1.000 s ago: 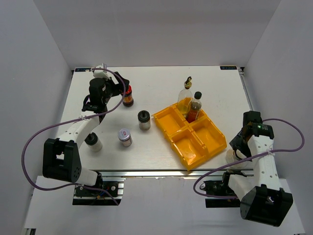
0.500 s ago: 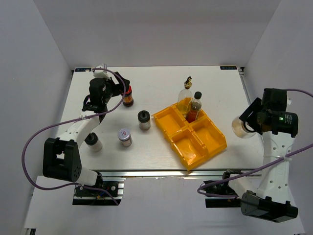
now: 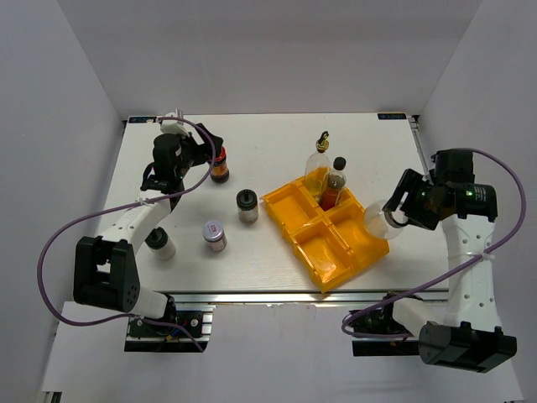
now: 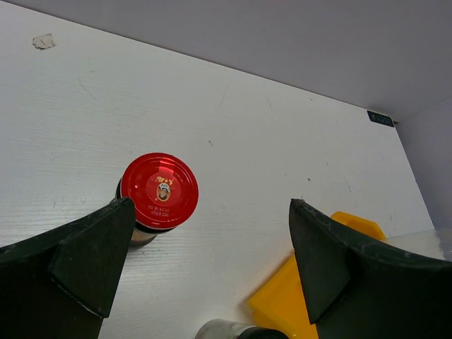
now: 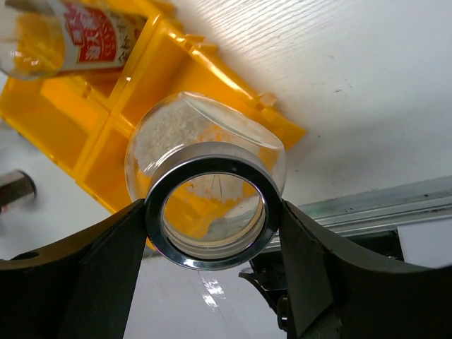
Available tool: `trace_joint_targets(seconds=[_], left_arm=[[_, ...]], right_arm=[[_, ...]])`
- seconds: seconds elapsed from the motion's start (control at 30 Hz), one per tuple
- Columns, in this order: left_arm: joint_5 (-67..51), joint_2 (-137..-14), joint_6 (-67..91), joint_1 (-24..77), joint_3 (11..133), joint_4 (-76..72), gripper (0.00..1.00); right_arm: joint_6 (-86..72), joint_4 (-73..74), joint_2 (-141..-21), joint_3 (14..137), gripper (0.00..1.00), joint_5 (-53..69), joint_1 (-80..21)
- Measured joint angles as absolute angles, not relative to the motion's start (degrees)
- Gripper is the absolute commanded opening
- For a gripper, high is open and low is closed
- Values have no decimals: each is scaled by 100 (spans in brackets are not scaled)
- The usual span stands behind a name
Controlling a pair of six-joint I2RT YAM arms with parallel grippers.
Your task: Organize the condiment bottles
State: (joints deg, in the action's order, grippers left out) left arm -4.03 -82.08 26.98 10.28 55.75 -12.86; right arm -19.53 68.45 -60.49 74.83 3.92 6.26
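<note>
Top external view
- Table (image 3: 277, 138): white, bearing all items.
- Left gripper (image 3: 210, 155): far left of the table, jaws spread wide, holding nothing.
- Red-lidded dark jar (image 3: 220, 165): upright, just beside the left gripper on its right.
- Black-lidded shaker (image 3: 247, 204): upright, mid-table, just left of the tray.
- Silver-lidded shaker (image 3: 215, 235): upright, nearer and left of the black-lidded one.
- Small white shaker (image 3: 159, 243): near left, partly under the left arm.
- Yellow tray (image 3: 340, 262): four compartments, set cornerwise, right of centre.
- Gold-spouted clear bottle (image 3: 318, 168) and black-capped sauce bottle (image 3: 334, 186): upright, side by side at the tray's far corner.
- Right gripper (image 3: 393, 217): at the tray's right edge, clamped on a round glass jar (image 3: 379, 222).

Left wrist view
- Left gripper (image 4: 212, 205): fingers (image 4: 78, 261) far apart, the red-lidded jar and bare table showing between them.
- Red-lidded dark jar (image 4: 159, 191): lid up, close by one finger; contact cannot be told.
- Yellow tray (image 4: 296, 304) corner and black-lidded shaker (image 4: 233, 330) top at the lower edge.

Right wrist view
- Right gripper (image 5: 212, 212): both fingers (image 5: 106, 261) pressed on the jar's silver rim.
- Round glass jar (image 5: 205, 141): rim toward the camera, white grains inside, above the yellow tray (image 5: 176, 70).
- Red-labelled bottle (image 5: 78, 35): in the tray; which of the two cannot be told
</note>
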Motion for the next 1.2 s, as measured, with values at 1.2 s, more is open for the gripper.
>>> trace_joint_targets(seconds=[1.2], left_arm=[[-714,-7867,2451,1026,5284,-1247,98]], right_arm=[[-2320,5892,-6066,7032,0,-211,-1529]])
